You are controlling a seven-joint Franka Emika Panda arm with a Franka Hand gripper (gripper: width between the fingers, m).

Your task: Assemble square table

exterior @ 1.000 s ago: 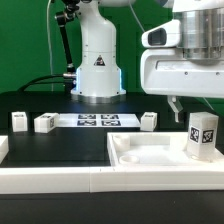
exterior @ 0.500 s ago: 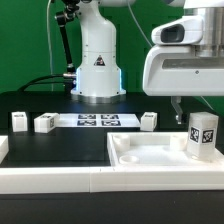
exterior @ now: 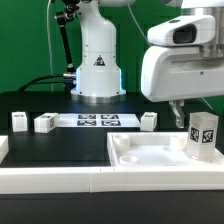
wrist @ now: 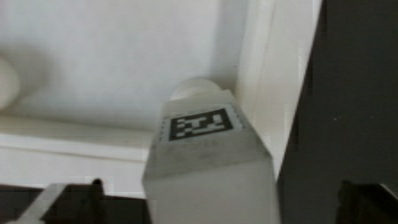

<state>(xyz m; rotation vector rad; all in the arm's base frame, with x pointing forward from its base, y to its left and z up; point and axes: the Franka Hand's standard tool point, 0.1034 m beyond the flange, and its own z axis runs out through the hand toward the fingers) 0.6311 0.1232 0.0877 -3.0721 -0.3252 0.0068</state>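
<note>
The white square table top [exterior: 150,152] lies at the exterior view's lower right, rim up. One white tagged leg [exterior: 203,135] stands upright in its near right corner. It also shows in the wrist view [wrist: 205,150], against the top's rim [wrist: 267,60]. My gripper [exterior: 198,112] hangs over this leg, jaws open. One finger [exterior: 178,110] shows to the leg's left; the other is cut off by the picture's edge. In the wrist view the dark fingertips [wrist: 80,203] stand clear of the leg on both sides. Three more legs [exterior: 18,121] [exterior: 45,123] [exterior: 149,121] lie on the black table.
The marker board [exterior: 95,121] lies flat between the loose legs. The robot's white base [exterior: 97,62] stands behind it. A long white rail [exterior: 55,176] edges the front of the black work surface.
The hand above the leg has turned in place. The leg and the table top have not moved.
</note>
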